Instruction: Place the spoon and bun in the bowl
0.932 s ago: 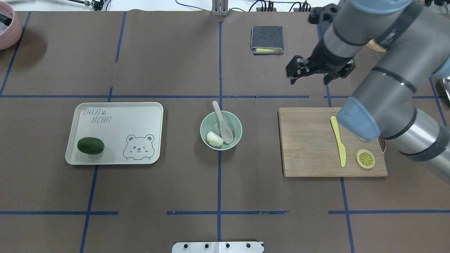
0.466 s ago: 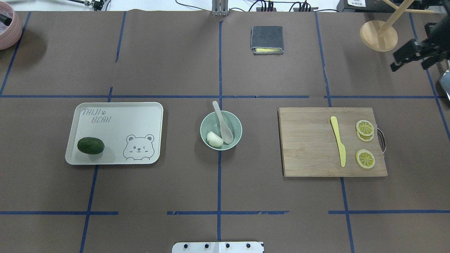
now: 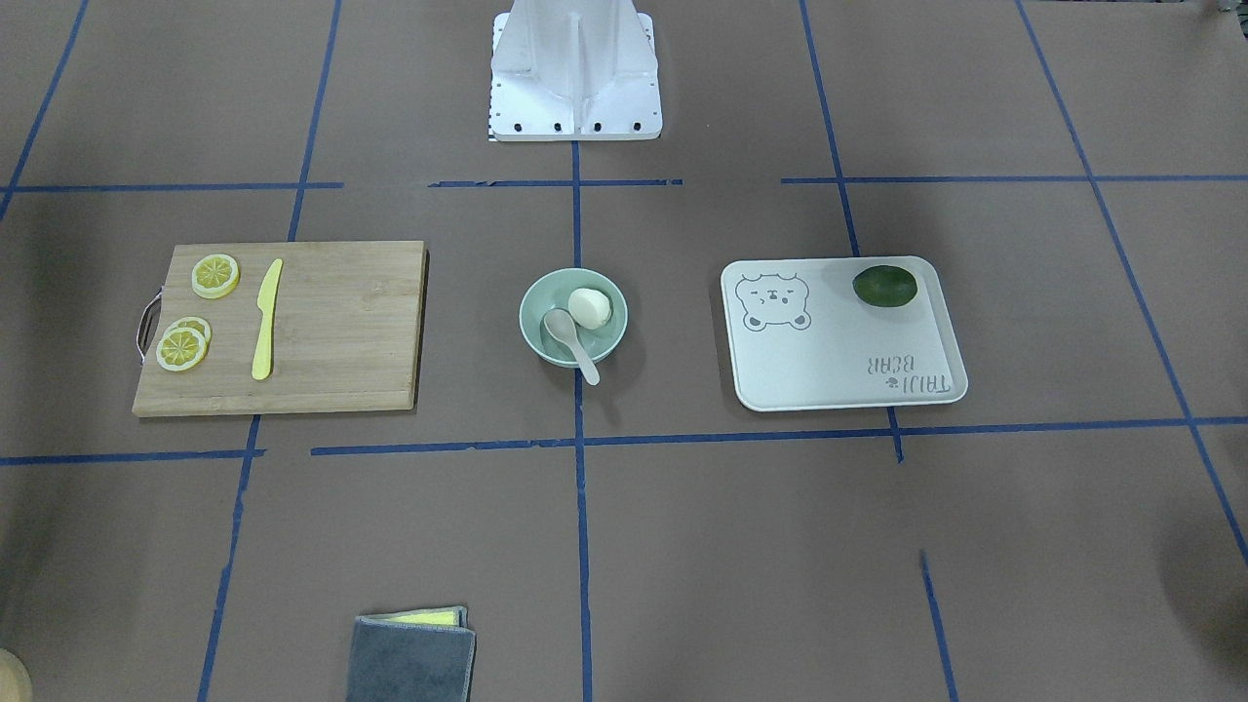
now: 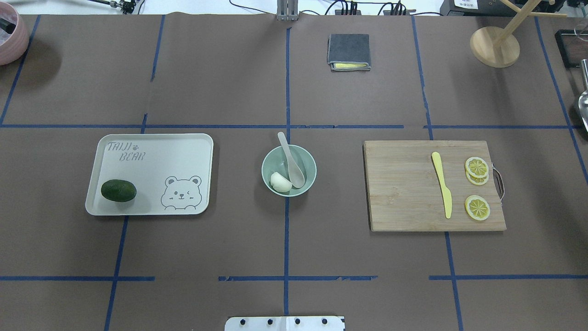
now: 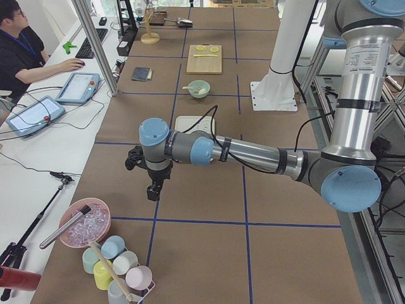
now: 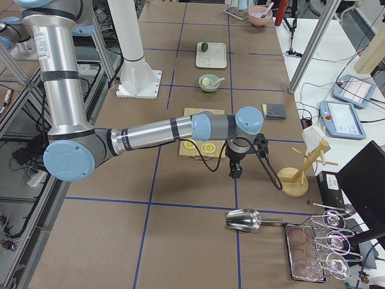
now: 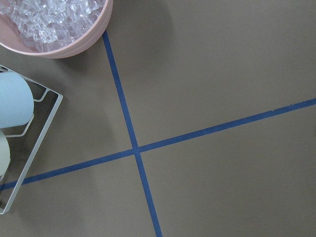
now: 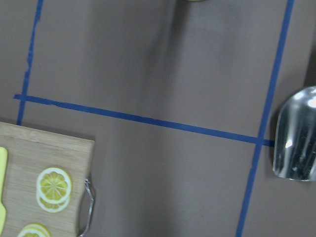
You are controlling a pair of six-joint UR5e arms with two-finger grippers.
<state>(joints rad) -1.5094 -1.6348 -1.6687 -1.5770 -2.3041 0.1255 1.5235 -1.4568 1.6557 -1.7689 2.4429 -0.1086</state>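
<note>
The mint-green bowl (image 4: 312, 168) stands at the table's middle, also in the front-facing view (image 3: 532, 304). The white bun (image 4: 280, 182) lies inside it. The pale spoon (image 4: 290, 160) rests with its scoop in the bowl and its handle over the far rim. Both arms are away from the bowl. My left gripper (image 5: 152, 189) hangs over bare table near the left end, seen only in the exterior left view. My right gripper (image 6: 236, 173) hangs beyond the cutting board, seen only in the exterior right view. Both grippers are open.
A tray (image 4: 156, 147) with a dark green avocado (image 4: 118, 190) sits left of the bowl. A cutting board (image 4: 404, 193) with a yellow knife (image 4: 442, 188) and lemon slices (image 4: 477, 208) sits right. A folded cloth (image 4: 348, 51), wooden stand (image 4: 494, 46), metal scoop (image 8: 296, 133) and ice bowl (image 7: 54, 24) lie further out.
The right arm has swung out of the overhead view to the right, uncovering the cutting board and the wooden stand. The bowl, spoon and bun have not moved.
</note>
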